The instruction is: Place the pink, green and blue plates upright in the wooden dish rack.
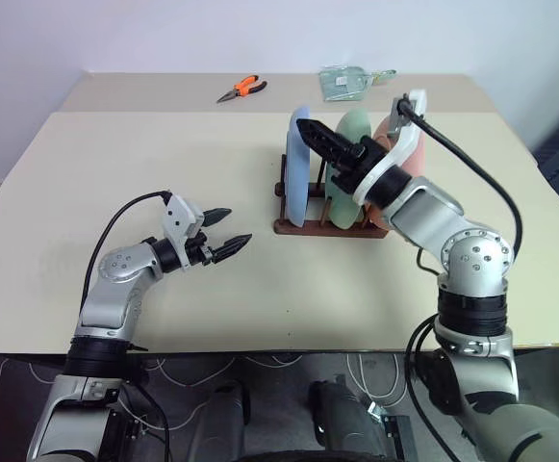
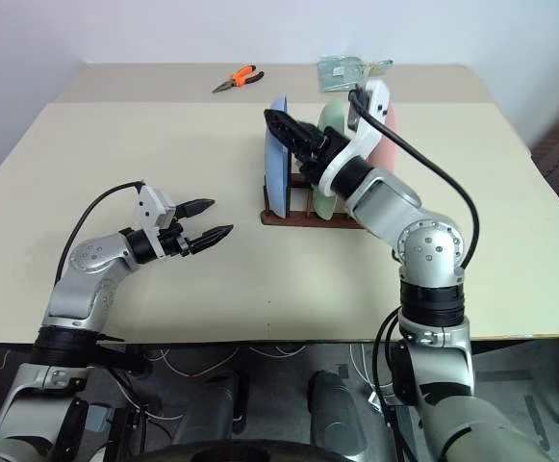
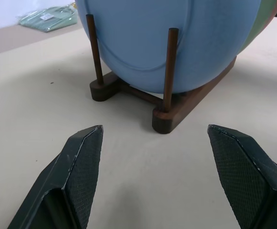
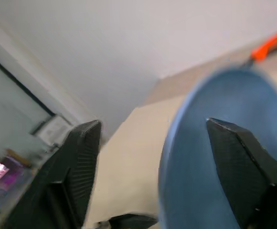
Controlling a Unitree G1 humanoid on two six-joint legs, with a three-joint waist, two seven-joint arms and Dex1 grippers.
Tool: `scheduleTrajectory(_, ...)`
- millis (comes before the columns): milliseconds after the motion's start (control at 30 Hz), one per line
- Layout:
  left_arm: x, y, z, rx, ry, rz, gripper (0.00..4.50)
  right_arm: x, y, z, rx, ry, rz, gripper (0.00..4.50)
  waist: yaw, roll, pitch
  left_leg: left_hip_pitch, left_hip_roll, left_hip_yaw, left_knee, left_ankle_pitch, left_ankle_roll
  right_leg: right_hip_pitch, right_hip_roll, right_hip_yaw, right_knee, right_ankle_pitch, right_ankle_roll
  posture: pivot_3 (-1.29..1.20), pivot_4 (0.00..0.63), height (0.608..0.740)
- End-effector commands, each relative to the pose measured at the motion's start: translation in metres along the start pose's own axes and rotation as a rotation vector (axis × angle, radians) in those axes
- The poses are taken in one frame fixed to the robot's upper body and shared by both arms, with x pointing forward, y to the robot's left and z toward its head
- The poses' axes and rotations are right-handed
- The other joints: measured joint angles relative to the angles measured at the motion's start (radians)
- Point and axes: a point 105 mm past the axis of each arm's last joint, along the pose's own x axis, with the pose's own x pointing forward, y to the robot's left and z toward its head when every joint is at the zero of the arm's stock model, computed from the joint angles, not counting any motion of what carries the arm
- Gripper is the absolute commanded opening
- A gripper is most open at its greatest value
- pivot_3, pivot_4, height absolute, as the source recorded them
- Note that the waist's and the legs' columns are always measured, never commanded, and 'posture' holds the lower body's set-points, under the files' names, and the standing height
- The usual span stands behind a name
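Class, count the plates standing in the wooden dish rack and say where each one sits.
3. The blue plate stands at the rack's left end, the green plate in the middle, and the pink plate at the right end, largely hidden behind the right gripper's arm.

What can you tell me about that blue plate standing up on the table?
The blue plate is round, smooth and pale blue, with a raised rim line around a flat middle. It stands upright on edge in the end slot of the wooden dish rack, held between thin dark pegs, its lower edge between the base bars. The green plate stands just to the right of it. The right gripper hovers open at its top edge.
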Motion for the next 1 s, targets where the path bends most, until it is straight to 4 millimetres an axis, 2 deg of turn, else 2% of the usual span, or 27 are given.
scheduleTrajectory(33,-0.002,0.0,0.01,0.036,-0.022,0.005,3.6,-0.012,0.041,0.037,-0.309,-0.086,0.136,3.34,0.002,0.0,0.0,0.0,0.0,0.0,0.0,0.0,0.0,0.0,0.0,0.0,0.0,0.0,0.0,0.0,0.15,0.732)
scheduleTrajectory(100,-0.007,0.009,0.009,0.047,-0.02,0.051,3.6,-0.036,0.052,0.063,-0.488,-0.146,0.152,3.34,0.006,0.0,0.0,-0.003,0.0,-0.001,0.0,0.0,0.0,-0.002,0.0,0.0,-0.001,0.0,0.0,0.0,0.15,0.732)
scheduleTrajectory(167,-0.011,0.018,0.007,0.063,-0.009,0.096,3.6,-0.059,0.049,0.083,-0.584,-0.193,0.11,3.34,0.01,0.0,0.0,-0.006,0.0,-0.002,0.001,0.0,0.0,-0.003,0.0,-0.001,-0.002,0.0,0.0,0.0,0.15,0.732)
scheduleTrajectory(267,-0.021,0.031,0.0,0.094,0.025,0.154,3.6,-0.098,0.018,0.097,-0.658,-0.169,-0.064,3.34,0.012,-0.004,-0.002,-0.007,-0.001,-0.003,0.002,0.0,0.0,-0.002,0.0,-0.002,-0.003,0.0,0.0,0.0,0.15,0.732)
scheduleTrajectory(333,-0.027,0.038,-0.006,0.109,0.059,0.174,3.6,-0.126,-0.012,0.092,-0.659,-0.104,-0.208,3.34,0.01,-0.005,-0.003,-0.007,0.0,-0.003,0.002,0.0,0.0,-0.002,-0.001,-0.003,-0.004,0.0,0.0,0.0,0.15,0.732)
scheduleTrajectory(400,-0.033,0.042,-0.015,0.122,0.103,0.173,3.6,-0.15,-0.042,0.073,-0.643,0.002,-0.322,3.34,0.008,-0.005,-0.003,-0.007,0.0,-0.002,0.002,0.0,0.0,-0.001,-0.001,-0.002,-0.005,0.0,0.0,0.0,0.15,0.732)
scheduleTrajectory(500,-0.037,0.042,-0.025,0.144,0.146,0.159,3.6,-0.175,-0.075,0.039,-0.623,0.14,-0.419,3.34,0.002,-0.003,-0.003,-0.005,0.0,0.001,0.002,0.0,0.0,-0.002,-0.002,-0.001,-0.003,0.0,0.0,0.0,0.15,0.732)
scheduleTrajectory(600,-0.035,0.042,-0.026,0.138,0.138,0.161,3.6,-0.19,-0.101,0.019,-0.584,0.164,-0.505,3.34,0.0,-0.004,-0.003,-0.003,0.0,0.002,0.002,0.0,0.0,-0.001,-0.001,0.001,-0.003,0.0,-0.001,0.0,0.15,0.732)
scheduleTrajectory(733,-0.031,0.038,-0.023,0.128,0.116,0.164,3.6,-0.199,-0.121,0.001,-0.596,0.205,-0.544,3.34,0.005,-0.003,-0.003,-0.003,0.0,0.002,0.002,0.0,0.0,-0.001,-0.001,0.001,-0.003,0.0,-0.001,0.0,0.15,0.732)
scheduleTrajectory(867,-0.029,0.032,-0.022,0.119,0.104,0.157,3.6,-0.197,-0.128,-0.019,-0.62,0.265,-0.521,3.34,0.006,-0.004,-0.003,-0.003,0.0,0.002,0.002,0.0,0.0,-0.001,-0.001,0.001,-0.003,0.0,0.0,0.0,0.15,0.732)
scheduleTrajectory(1000,-0.027,0.028,-0.02,0.111,0.09,0.164,3.6,-0.192,-0.129,-0.02,-0.63,0.259,-0.494,3.34,0.005,-0.003,-0.003,-0.003,0.0,0.002,0.003,0.0,0.0,-0.001,-0.001,0.001,-0.003,0.0,0.0,0.0,0.15,0.732)
